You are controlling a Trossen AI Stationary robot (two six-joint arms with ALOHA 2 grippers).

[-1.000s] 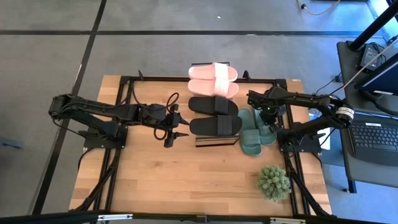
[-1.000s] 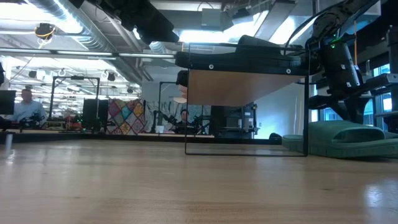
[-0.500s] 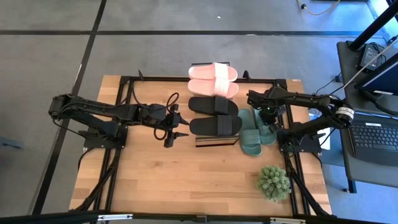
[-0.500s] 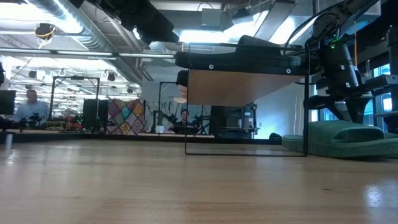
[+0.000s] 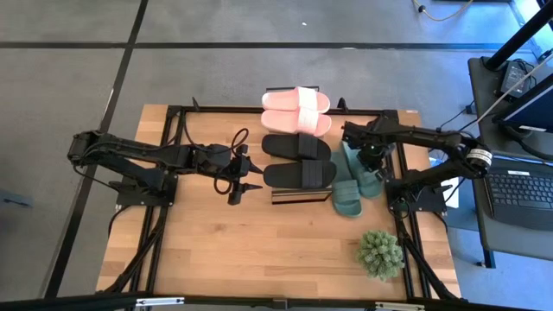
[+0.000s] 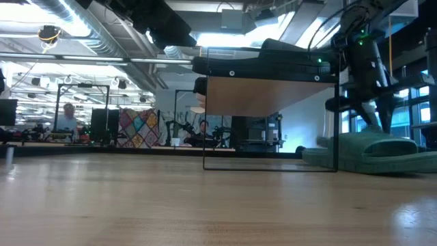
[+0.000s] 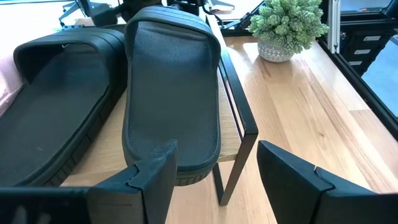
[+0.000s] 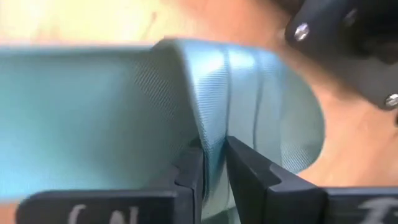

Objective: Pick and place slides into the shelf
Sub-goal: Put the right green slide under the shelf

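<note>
Two dark green slides lie on the table right of the shelf, and they also show in the low view. My right gripper stands over them, shut on one. The black slides and the pink slides rest sole-down on the shelf's top planks. My left gripper hovers open just left of the shelf. In its wrist view its fingers face the nearer black slide. My right gripper pinches a raised edge of the green slide's strap between its two fingers. It comes from above, pointing down and somewhat tilted. The slide's sole seems to stay on the table; I cannot tell if any end is lifted.
A potted plant stands near the table's near right corner. The shelf's thin black frame rises at the plank's edge. A laptop sits on a stand right of the table. The table's near left half is bare wood.
My right gripper has moved a little toward the shelf and the far edge, tipping as it went. The held green slide has slid and turned with it toward the shelf. My left arm has kept still.
</note>
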